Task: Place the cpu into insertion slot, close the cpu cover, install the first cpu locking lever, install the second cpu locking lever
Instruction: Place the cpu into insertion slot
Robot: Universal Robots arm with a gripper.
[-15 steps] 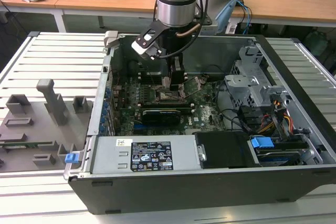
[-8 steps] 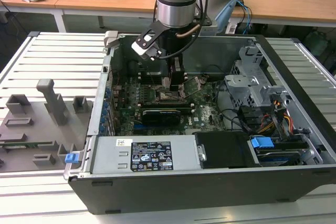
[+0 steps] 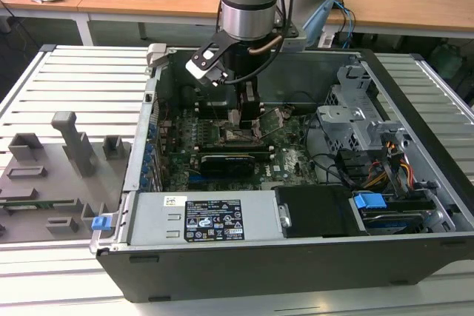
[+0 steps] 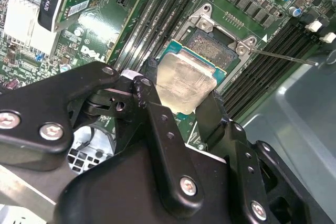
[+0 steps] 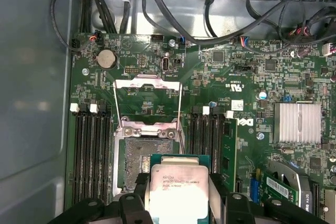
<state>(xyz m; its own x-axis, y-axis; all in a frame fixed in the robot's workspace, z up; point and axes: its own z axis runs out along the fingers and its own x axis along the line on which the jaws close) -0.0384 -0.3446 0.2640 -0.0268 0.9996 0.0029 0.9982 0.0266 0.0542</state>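
tool (image 3: 248, 118) clenched on cpu (image 4: 185, 81) near bare insertion slot (image 5: 143, 162) | cpu cover (image 5: 148, 82) open | all four steps seemingly left

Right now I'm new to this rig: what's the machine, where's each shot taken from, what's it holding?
This is one robot arm with a two-fingered hand reaching into an open computer case lying on a slatted metal table. The exterior view watches the whole scene from off the arm. Both wrist views come from cameras riding on the arm, looking past the hand at the green circuit board. The hand is shut on a small square chip with a silvery top, held near its dark square socket, not yet seated. The socket's metal cover frame stands flipped open. Grey holders sit on the table at the exterior view's left.
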